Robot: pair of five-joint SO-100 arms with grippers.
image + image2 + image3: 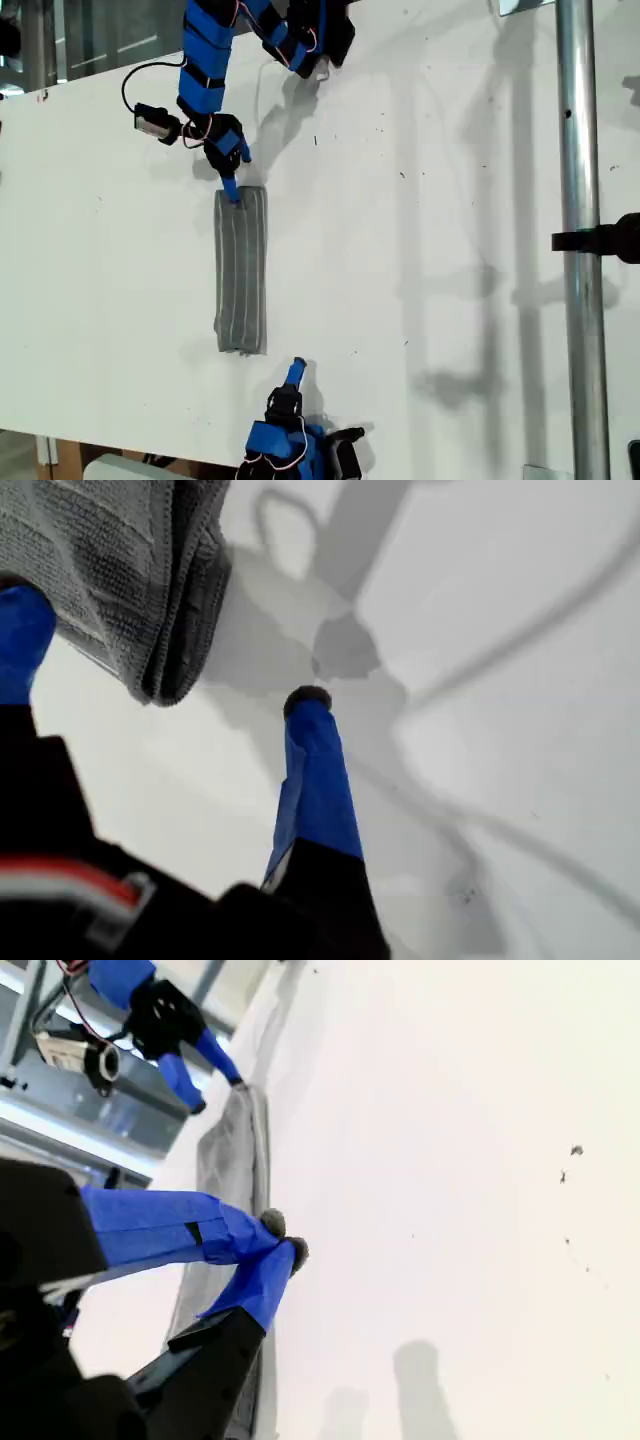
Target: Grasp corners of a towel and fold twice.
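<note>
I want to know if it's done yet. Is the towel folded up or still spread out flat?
Folded. The towel lies as a long narrow strip on the table, and the first wrist view shows doubled layers at its end.

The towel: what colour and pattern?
Grey with thin pale lengthwise stripes, the towel shows best in the exterior view.

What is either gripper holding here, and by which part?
Nothing is held. My first gripper stands open at one end of the folded towel, one finger on the cloth. My second gripper is shut on nothing, clear of the towel's other end.
</note>
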